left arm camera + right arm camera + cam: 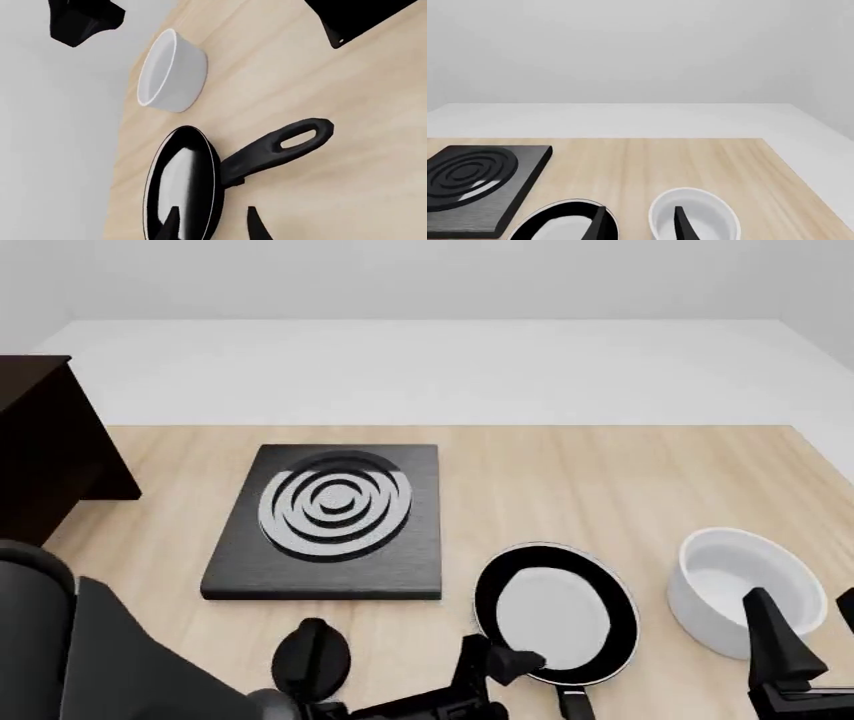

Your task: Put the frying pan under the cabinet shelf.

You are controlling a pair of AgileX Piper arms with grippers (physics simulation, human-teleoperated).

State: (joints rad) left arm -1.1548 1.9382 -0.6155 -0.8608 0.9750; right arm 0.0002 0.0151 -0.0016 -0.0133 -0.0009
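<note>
In the left wrist view, the frying pan (pixel 183 185) fills the lower centre of the frame, resting on the light wooden table (pixel 347 150), its black handle (pixel 280 147) stretching toward the right of the frame. The left claw (pixel 212 225) shows as two dark fingertips at the bottom edge, spread apart, one over the pan's rim and one just beside it; they hold nothing. A white bowl (pixel 172 71) stands in the upper centre, near the pan but apart from it. Part of the right claw (pixel 360 17) sits in the upper right.

In the front view, the pan (pixel 554 612) lies in the lower centre-right of the frame, with its handle pointing to the bottom edge. The left claw (pixel 501 660) comes in from the lower left and sits at the pan's near-left rim. The bowl (pixel 745 590) stands at the right, just beside the pan. The slab with grey concentric rings (pixel 334 520) lies in the centre-left. The cabinet shelf (pixel 47 445) stands at the far left edge, well apart from the pan. The right claw (pixel 807 645) rises at the lower right corner, near the bowl.

In the right wrist view, the right claw (pixel 639 225) has its fingertips apart at the bottom edge, empty, with the pan (pixel 560 222) at the lower left, the bowl (pixel 694 215) at the lower centre-right and the slab (pixel 477 182) at the left.
</note>
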